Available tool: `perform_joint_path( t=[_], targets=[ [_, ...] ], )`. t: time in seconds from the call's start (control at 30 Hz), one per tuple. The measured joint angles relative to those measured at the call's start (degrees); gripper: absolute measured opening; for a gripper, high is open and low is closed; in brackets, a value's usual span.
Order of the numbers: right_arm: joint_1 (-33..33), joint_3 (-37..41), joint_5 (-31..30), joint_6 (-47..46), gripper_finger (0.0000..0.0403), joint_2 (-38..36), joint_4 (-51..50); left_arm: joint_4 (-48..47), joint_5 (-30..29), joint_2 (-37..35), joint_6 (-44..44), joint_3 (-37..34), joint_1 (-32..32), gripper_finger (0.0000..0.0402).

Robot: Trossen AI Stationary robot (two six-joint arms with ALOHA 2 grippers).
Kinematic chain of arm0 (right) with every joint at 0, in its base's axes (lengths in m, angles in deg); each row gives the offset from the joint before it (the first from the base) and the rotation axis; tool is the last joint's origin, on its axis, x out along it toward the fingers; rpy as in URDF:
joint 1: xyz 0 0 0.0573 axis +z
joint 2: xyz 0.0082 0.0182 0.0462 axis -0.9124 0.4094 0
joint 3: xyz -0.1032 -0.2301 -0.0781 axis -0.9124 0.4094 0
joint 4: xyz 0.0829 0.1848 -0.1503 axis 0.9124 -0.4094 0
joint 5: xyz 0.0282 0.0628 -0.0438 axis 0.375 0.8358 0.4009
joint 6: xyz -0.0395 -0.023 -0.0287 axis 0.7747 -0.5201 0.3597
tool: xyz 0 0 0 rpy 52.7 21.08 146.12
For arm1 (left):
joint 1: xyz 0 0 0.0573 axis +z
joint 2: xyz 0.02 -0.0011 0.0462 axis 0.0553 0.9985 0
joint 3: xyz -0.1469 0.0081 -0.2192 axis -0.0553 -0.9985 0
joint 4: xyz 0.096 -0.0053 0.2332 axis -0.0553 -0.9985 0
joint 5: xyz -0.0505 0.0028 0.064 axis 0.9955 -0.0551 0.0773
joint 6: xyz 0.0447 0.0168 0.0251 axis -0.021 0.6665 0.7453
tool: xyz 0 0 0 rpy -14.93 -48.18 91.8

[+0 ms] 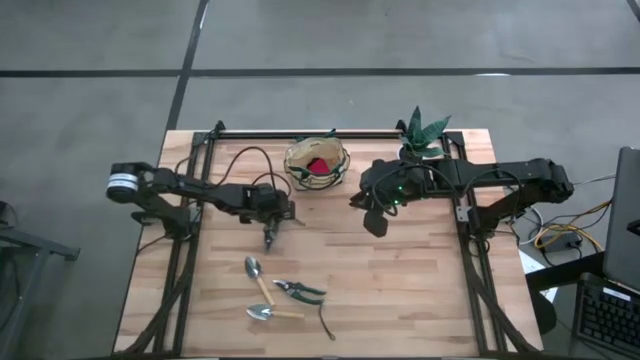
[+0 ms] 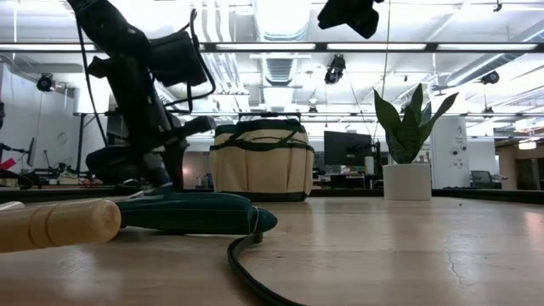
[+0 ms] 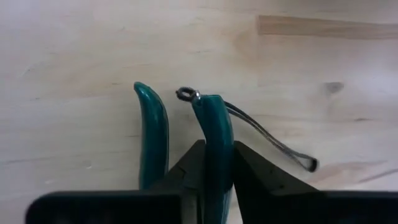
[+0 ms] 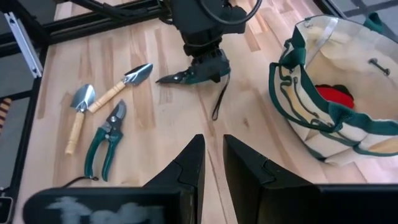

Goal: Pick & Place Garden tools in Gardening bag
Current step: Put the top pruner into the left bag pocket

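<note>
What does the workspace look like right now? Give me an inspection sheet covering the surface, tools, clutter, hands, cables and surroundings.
Surface: wooden table, bare in the middle.
Job's things: gardening bag at the back, red item inside; two trowels and pruning shears lying near the front; green-handled snips held.
Clutter: potted plant at the back right; dark cord by the shears.
Hands: left hand shut on one snips handle, low over the table; right hand nearly shut, empty, near the bag.
Cables: looped along both arms; loose bundle off the right edge.
Surroundings: grey floor; keyboard at right; no person seen.
</note>
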Motion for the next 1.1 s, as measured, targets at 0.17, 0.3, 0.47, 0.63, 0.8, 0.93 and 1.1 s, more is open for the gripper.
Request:
perform_joint_path(
  t=[0.17,0.3,0.47,0.63,0.8,0.93,1.1],
  targets=[
    [-0.3,0.0,0.0,2.3,0.0052,0.0,0.1,-0.1,0.0,-2.2,1.1,0.0,0.0,0.0063],
    [-1.3,0.0,0.1,4.4,0.0052,-0.1,0.1,0.1,-0.5,-5.8,5.1,0.0,0.0,0.0066],
    [-2.8,-0.1,0.2,4.6,0.0052,-0.1,0.1,1.1,-5.6,-12.7,15.5,0.0,0.0,0.0060],
    [-5.2,-0.5,0.2,4.6,0.0052,-0.1,2.2,9.4,-14.0,-20.0,32.9,0.0,0.1,0.0064],
    [-7.4,-0.5,0.0,1.6,0.0052,-0.1,6.2,16.8,-19.5,-24.3,52.2,0.0,0.4,0.0063],
    [-8.6,-0.5,0.0,0.9,0.0052,-0.1,9.7,19.9,-19.6,-24.9,55.4,-0.1,3.0,0.0063],
    [-9.6,-0.5,0.0,1.7,0.0052,-0.1,15.5,24.8,-14.4,-24.3,60.5,-0.1,5.8,0.0063]
  ],
)
